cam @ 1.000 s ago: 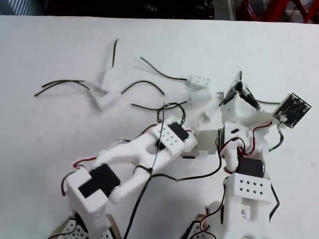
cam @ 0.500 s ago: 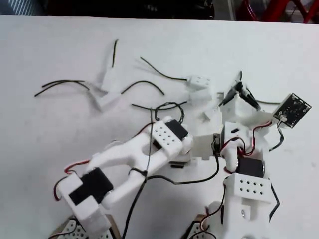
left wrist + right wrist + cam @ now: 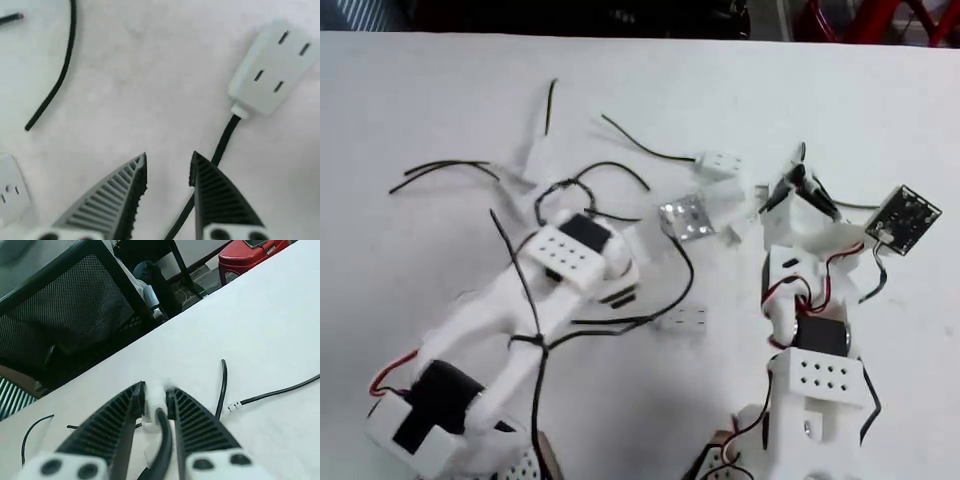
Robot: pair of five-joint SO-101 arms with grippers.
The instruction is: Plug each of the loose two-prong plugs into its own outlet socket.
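Observation:
In the left wrist view my left gripper (image 3: 168,159) is open over bare table with nothing between its fingers. A white outlet block (image 3: 272,65) with slots and a black cord lies just beyond it, and a second outlet (image 3: 10,192) sits at the picture's edge. In the high view the left arm (image 3: 565,255) stands left of centre. My right gripper (image 3: 156,400) is shut on a white plug (image 3: 159,394) with a black cord, held above the table at the right (image 3: 800,188). More white outlet blocks lie at the middle back (image 3: 720,163) and near the front (image 3: 685,320).
Loose black cords (image 3: 440,170) and a blurred white piece (image 3: 535,160) spread over the left half of the table. The left arm's small grey camera board hangs at the centre. A black board (image 3: 905,220) hangs beside the right arm. Chairs stand beyond the far edge.
The left arm has swung left, away from the centre, uncovering the outlet block near the front. The right arm has kept still with its plug.

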